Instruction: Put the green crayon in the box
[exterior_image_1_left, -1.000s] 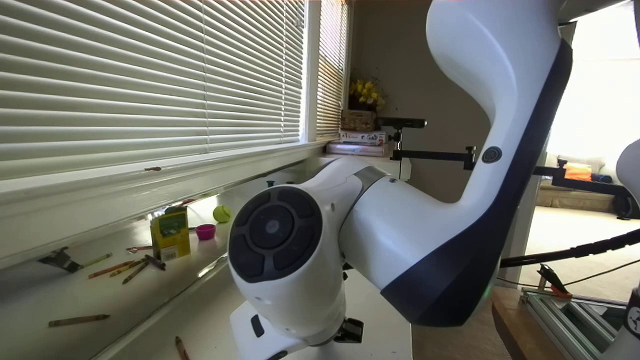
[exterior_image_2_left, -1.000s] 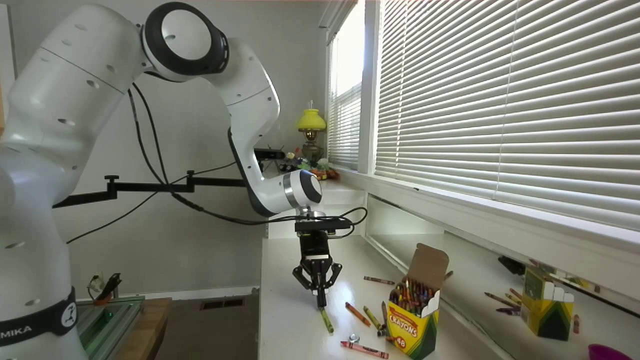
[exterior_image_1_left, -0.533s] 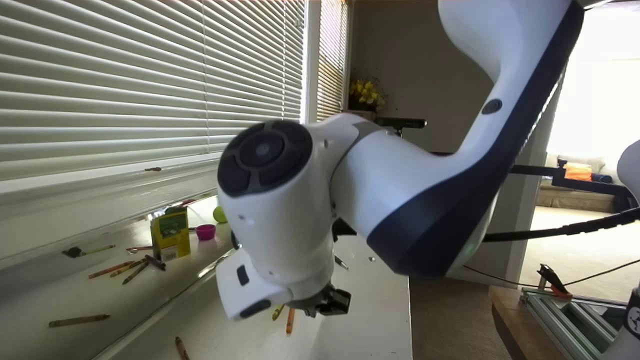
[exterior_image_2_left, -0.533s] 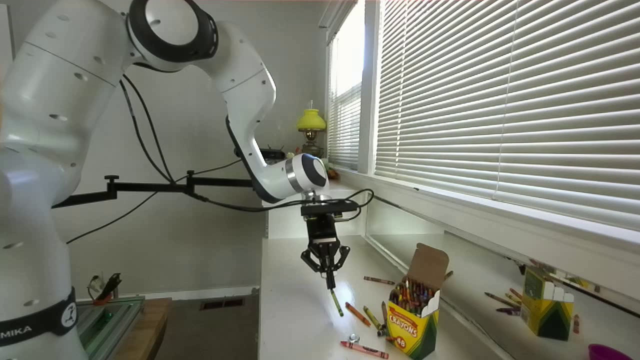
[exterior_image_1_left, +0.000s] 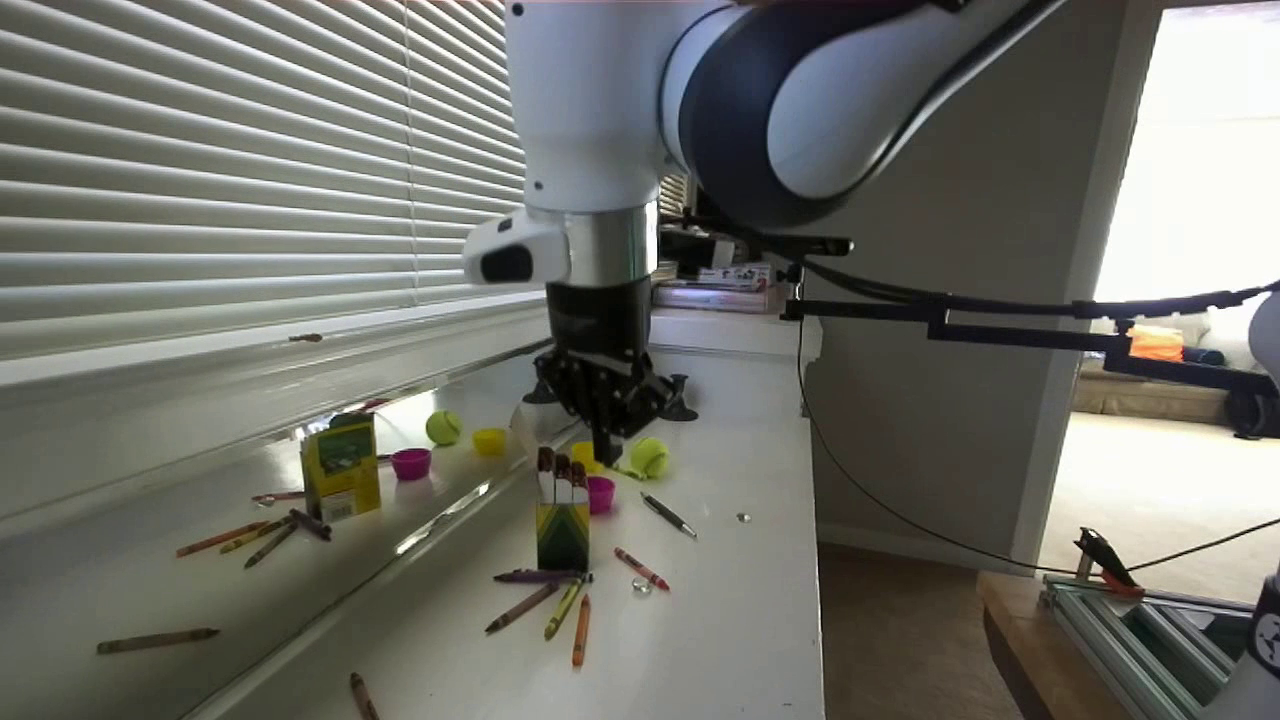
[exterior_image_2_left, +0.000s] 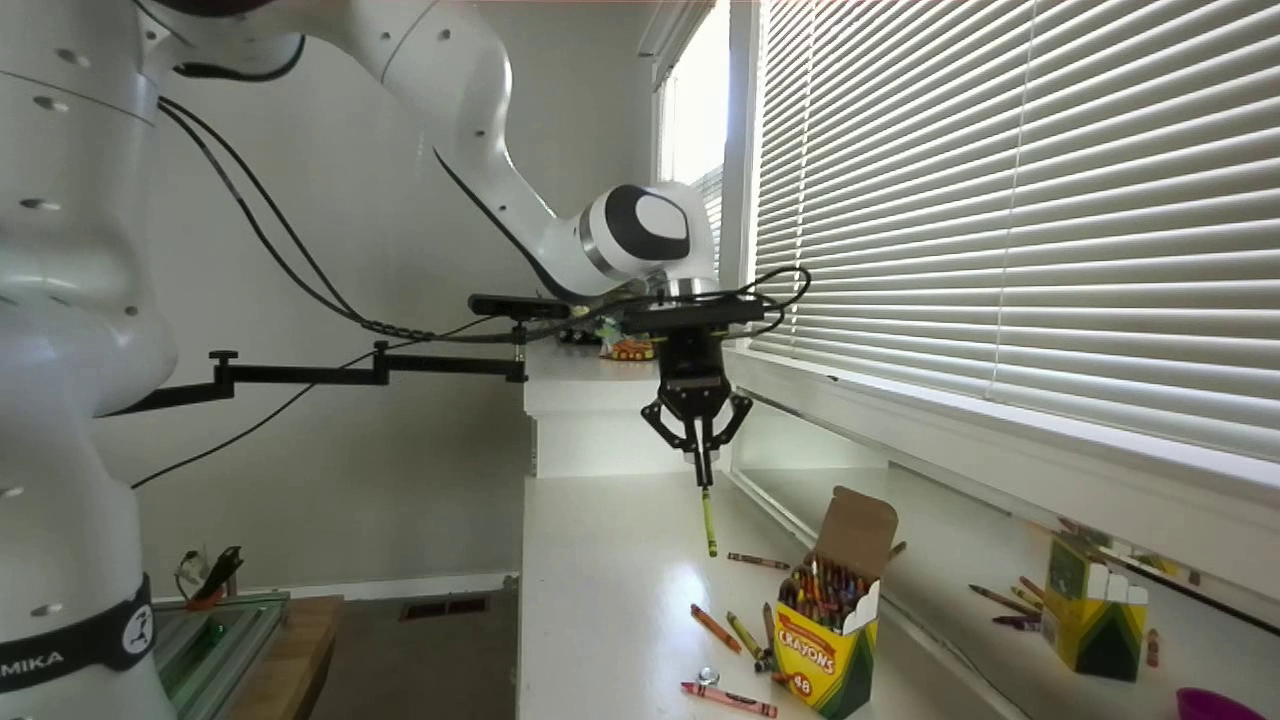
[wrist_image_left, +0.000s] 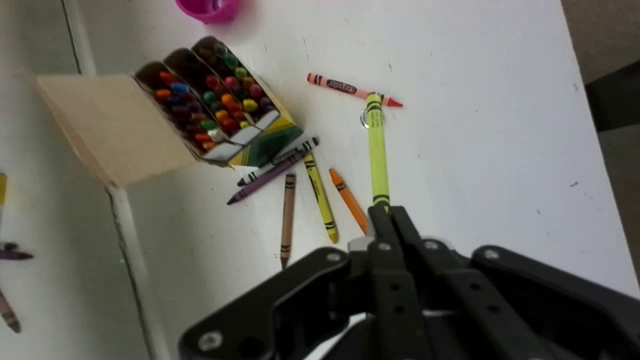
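Observation:
My gripper (exterior_image_2_left: 704, 480) is shut on one end of the yellow-green crayon (exterior_image_2_left: 709, 525), which hangs down nearly upright in the air. In the wrist view my fingertips (wrist_image_left: 389, 210) pinch the crayon (wrist_image_left: 378, 155) by its end, and its other end points away from them. The box (exterior_image_2_left: 808, 655) is an open yellow-and-green crayon carton standing upright, packed with crayons, its brown lid raised. The held crayon is above and to the left of the box in that exterior view. In the wrist view the box (wrist_image_left: 272, 145) is left of the crayon. It also shows in an exterior view (exterior_image_1_left: 563, 540).
Loose crayons, orange (wrist_image_left: 348, 200), yellow (wrist_image_left: 321, 197), brown (wrist_image_left: 288, 220) and purple (wrist_image_left: 267, 177), lie beside the box. A red crayon (wrist_image_left: 342, 87) lies apart. A magenta cup (exterior_image_1_left: 601, 495), a tennis ball (exterior_image_1_left: 650, 457) and a pen (exterior_image_1_left: 668, 515) are near. A reflective back panel mirrors the box (exterior_image_2_left: 1090, 620).
My gripper has risen from near the table with the green crayon in it, moving up and to the right in an exterior view. The crayon hangs more upright. The box has not moved.

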